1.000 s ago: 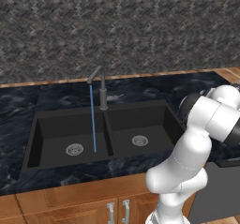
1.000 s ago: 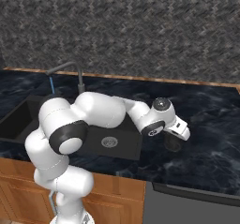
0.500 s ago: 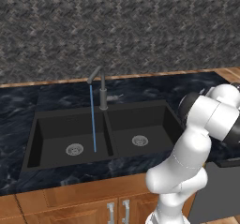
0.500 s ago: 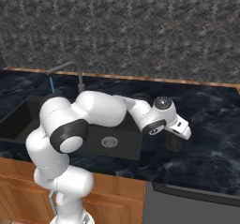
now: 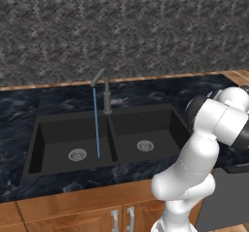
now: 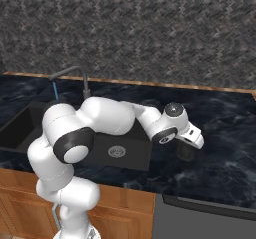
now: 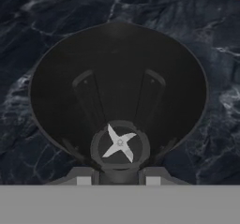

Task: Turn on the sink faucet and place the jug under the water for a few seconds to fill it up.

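Jug [image 7: 117, 92] sat on the dark marble counter [image 6: 230, 148] right of the sink [image 5: 102, 139], with the gripper [image 6: 187, 148] straight above it, so the hand view stared down into its open mouth at a small silver blade at the bottom. Honestly couldn't tell if the fingers were gripping the jug or just close around it. Faucet [image 5: 104, 90] was on, and a thin blue stream of water [image 5: 96, 124] fell into the left basin.
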